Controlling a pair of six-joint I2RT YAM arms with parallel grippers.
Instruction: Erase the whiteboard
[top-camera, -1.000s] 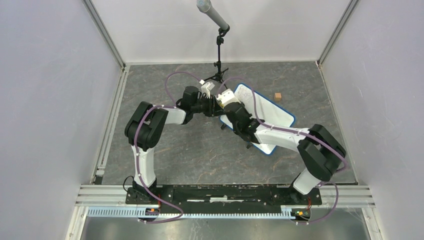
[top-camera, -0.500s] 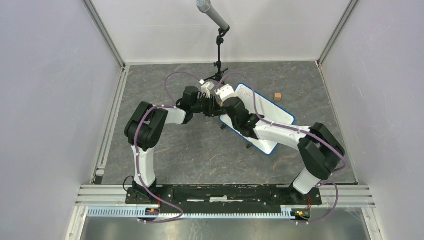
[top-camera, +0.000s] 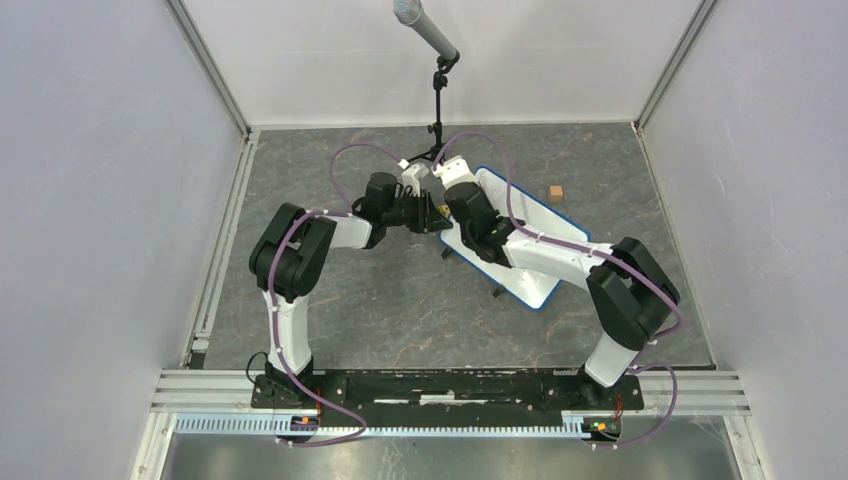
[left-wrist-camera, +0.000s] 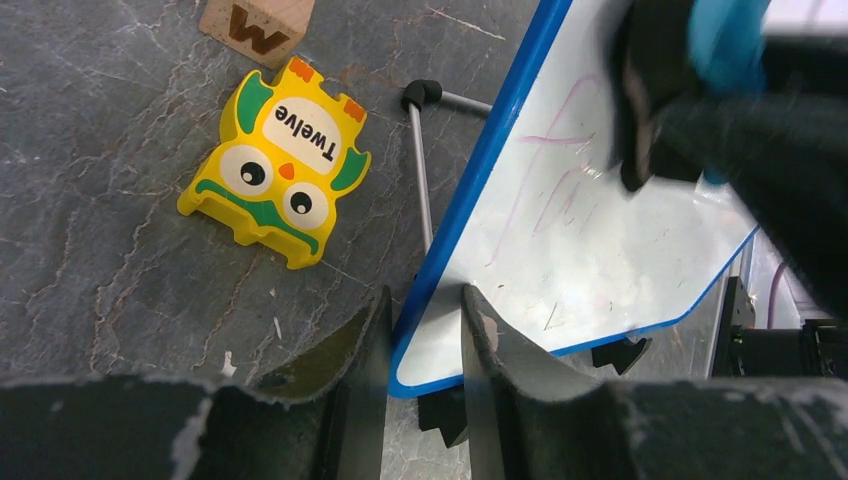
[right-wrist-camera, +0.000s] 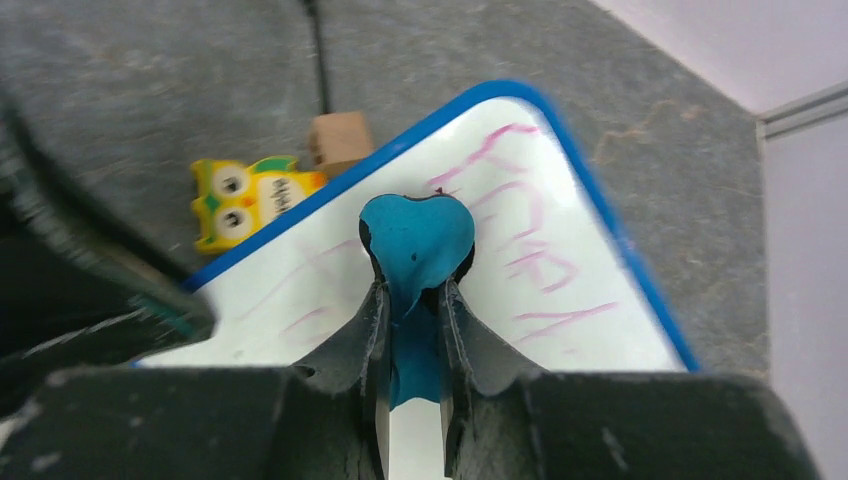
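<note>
- Grey marbled bench (top-camera: 350, 300) under everything, and both arms reach out to its far middle.
- Right arm (top-camera: 560, 262): elbow out to the right, forearm stretched leftward across the board, wrist over its far left corner.
- Left arm (top-camera: 300, 250): elbow folded up on the left, forearm running low to the right, wrist at the board's left edge, just beside the right wrist.
- White rectangular whiteboard with a blue rim and rounded corners (top-camera: 535, 210): right of centre on the bench, lying at an angle, pink scribbles on its face near the far corner.
- Left pincer (left-wrist-camera: 422, 300): narrow, one finger on each side of the blue rim, clamped on the whiteboard's edge near a corner.
- Right pincer (right-wrist-camera: 412, 300): closed tight on a bright blue eraser (right-wrist-camera: 415, 240), which sits against the whiteboard's face among the pink marks.
- Yellow owl-shaped plastic piece reading "Twelve" (left-wrist-camera: 272, 165): flat on the bench, near the blue rim, not touching it.
- Small wooden block lettered W (left-wrist-camera: 257, 22): just beyond the owl.
</note>
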